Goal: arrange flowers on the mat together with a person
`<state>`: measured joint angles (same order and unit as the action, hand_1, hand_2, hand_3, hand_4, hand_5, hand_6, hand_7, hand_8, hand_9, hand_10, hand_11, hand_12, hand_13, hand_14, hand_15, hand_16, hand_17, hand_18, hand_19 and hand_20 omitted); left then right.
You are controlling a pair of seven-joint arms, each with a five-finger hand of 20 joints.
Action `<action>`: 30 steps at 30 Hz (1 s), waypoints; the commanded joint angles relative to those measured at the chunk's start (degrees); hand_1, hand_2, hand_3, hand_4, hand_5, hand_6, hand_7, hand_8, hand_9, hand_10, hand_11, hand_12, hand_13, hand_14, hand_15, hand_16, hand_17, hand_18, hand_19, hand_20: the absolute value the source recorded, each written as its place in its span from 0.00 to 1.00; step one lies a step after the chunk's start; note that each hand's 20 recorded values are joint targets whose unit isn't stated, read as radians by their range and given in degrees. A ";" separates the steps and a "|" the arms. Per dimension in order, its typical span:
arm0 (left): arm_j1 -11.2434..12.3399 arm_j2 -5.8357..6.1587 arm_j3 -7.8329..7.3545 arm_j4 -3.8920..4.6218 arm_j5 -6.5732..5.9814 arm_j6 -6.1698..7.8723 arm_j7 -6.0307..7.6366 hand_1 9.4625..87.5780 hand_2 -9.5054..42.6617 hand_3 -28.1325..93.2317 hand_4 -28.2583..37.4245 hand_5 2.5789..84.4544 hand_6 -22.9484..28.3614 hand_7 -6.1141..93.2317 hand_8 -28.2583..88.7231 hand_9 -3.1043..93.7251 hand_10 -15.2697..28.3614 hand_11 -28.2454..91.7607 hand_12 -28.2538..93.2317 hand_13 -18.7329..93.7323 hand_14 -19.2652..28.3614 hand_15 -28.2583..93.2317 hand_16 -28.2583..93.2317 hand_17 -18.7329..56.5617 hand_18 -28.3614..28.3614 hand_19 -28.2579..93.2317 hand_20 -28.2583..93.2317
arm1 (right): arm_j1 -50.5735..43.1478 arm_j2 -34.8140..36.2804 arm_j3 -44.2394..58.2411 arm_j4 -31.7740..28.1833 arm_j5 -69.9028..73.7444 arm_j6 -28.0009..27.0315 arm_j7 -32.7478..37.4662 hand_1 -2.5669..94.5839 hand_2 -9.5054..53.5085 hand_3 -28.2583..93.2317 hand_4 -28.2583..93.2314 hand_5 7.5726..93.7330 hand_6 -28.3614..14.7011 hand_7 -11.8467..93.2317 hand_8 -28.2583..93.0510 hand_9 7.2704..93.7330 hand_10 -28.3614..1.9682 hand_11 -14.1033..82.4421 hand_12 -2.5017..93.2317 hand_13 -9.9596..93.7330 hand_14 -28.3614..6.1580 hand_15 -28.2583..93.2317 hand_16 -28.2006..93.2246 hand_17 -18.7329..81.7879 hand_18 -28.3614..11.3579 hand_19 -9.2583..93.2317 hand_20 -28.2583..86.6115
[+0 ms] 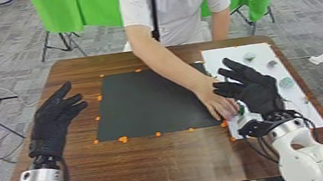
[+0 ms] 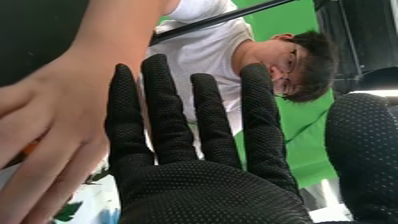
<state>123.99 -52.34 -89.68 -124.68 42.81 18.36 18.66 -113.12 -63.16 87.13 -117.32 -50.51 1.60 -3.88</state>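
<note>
Brown wooden table (image 1: pixel 80 175), square black mat (image 1: pixel 137 104) in the middle with small orange tabs along its edges, long white sheet (image 1: pixel 297 96) down the table's right side. Robot's left black-gloved hand (image 1: pixel 51 118) is above the table's left side, fingers loose and uncurled, nothing in it. Robot's right black-gloved hand (image 1: pixel 252 89) is over the white sheet, fingers straight and spread, released, palm free (image 2: pixel 209 195). Person at the table's far edge has a bare arm (image 1: pixel 168 67) across the mat, bare hand (image 1: pixel 218 103) at the mat's near right corner, beside the robot's right hand, fingers pointing down; can't tell if they grasp anything. Green leaves (image 2: pixel 67 211) lie near those fingers in the wrist view. Small round pale-green items (image 1: pixel 286 83) sit on the sheet, toward the table's right edge; too small to identify.
</note>
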 commanded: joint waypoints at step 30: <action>0.20 -0.32 0.04 0.18 -0.17 0.22 -0.08 0.21 0.31 0.87 0.04 0.44 0.59 0.18 0.17 0.44 0.80 0.47 0.31 0.43 0.98 0.68 0.16 0.16 0.96 0.67 0.40 | -0.11 -0.26 -0.27 -0.06 -0.31 0.54 -0.17 0.10 0.38 0.97 0.01 0.42 0.76 0.26 0.13 0.40 0.53 0.20 0.17 0.48 0.28 0.43 0.37 0.32 0.05 0.59 0.38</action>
<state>123.77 -52.23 -89.59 -124.66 42.75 18.37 18.95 -112.87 -63.15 87.00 -117.14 -50.52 1.85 -3.80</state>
